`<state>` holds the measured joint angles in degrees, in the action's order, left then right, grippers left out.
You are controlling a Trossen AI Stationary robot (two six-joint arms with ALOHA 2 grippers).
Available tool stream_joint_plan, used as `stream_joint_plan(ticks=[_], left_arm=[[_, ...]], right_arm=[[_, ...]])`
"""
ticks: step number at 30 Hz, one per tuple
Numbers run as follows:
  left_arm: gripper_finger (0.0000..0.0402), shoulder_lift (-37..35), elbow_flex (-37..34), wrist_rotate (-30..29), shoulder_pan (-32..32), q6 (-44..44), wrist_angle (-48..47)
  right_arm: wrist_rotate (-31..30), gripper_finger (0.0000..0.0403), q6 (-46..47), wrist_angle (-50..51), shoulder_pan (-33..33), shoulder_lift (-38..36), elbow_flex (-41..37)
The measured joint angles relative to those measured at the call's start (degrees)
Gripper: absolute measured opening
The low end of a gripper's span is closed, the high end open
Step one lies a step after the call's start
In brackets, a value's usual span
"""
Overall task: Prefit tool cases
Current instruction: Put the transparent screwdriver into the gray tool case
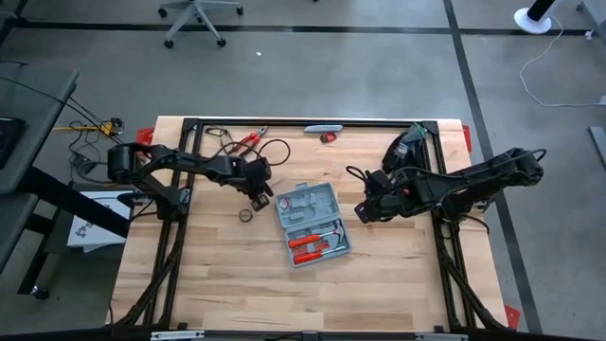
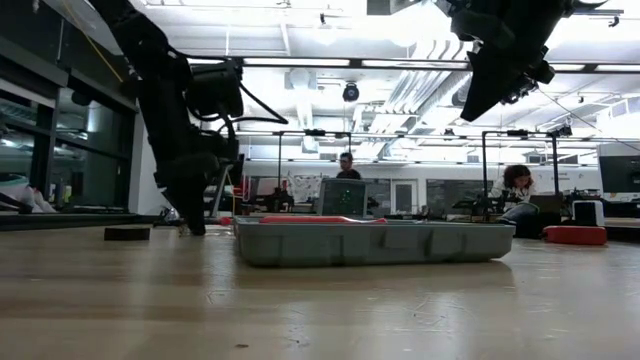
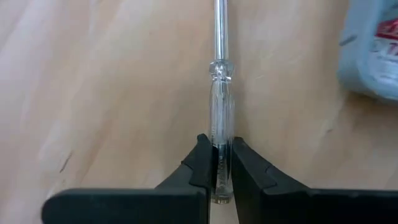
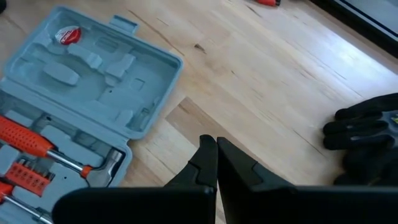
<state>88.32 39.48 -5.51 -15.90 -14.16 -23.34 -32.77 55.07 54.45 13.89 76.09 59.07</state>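
Observation:
The grey-blue tool case (image 1: 312, 224) lies open in the middle of the table, with red-handled tools in one half and empty moulded slots in the other (image 4: 81, 81). In the low view it shows as a low grey tray (image 2: 372, 241). A small screwdriver with a clear handle and metal shaft (image 3: 220, 37) lies on the wood left of the case. My left gripper (image 1: 258, 196) stands over it, pointing steeply down, shut on its handle. My right gripper (image 4: 216, 158) hangs shut and empty above the table, right of the case. My left gripper pinches the screwdriver's clear handle near its butt end (image 3: 222, 146) between its two fingers, one on each side. The fingers come from above, pointing steeply down. The screwdriver lies flat on the table, its shaft pointing away from the gripper.
A small tape ring (image 1: 245, 216) lies on the table near my left gripper. Red-handled pliers (image 1: 249, 140), a cable loop, a grey bar (image 1: 327, 128) and a small red part (image 1: 329, 138) sit along the far edge. A black glove (image 4: 367, 134) lies at the far right.

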Motion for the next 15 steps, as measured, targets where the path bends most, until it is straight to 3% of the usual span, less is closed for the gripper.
stream_joint_plan(ticks=[7, 15], left_arm=[[0.0022, -6.4, -0.2, 0.4, -1.1, -4.2, -0.3], [0.0022, -12.5, -0.1, 8.3, 4.9, -14.2, 5.9]], right_arm=[[-0.7, 0.0000, 0.4, 2.3, 0.0, 0.0, 0.0], [-1.5, 0.0000, 0.4, 2.8, 0.0, 0.0, 0.0]])
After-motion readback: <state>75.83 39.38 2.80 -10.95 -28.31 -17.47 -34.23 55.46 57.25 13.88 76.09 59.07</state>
